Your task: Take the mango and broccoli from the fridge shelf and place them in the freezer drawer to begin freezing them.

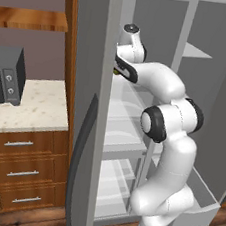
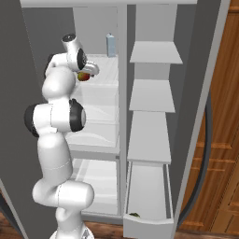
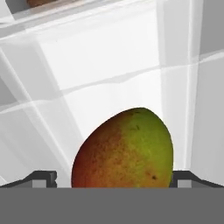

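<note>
We see the fridge (image 2: 28, 56) standing open, with the freezer drawer (image 2: 147, 219) pulled out at its lower right and a small dark green lump, likely the broccoli (image 2: 134, 214), lying at the drawer's front. Our arm (image 2: 56, 116) reaches up to the ribbed shelf (image 2: 105, 70), where a bottle (image 2: 110, 45) stands at the back. The pincer (image 3: 114, 178) is open around the mango (image 3: 124, 151), one finger to each side of it, on that shelf near its front edge.
</note>
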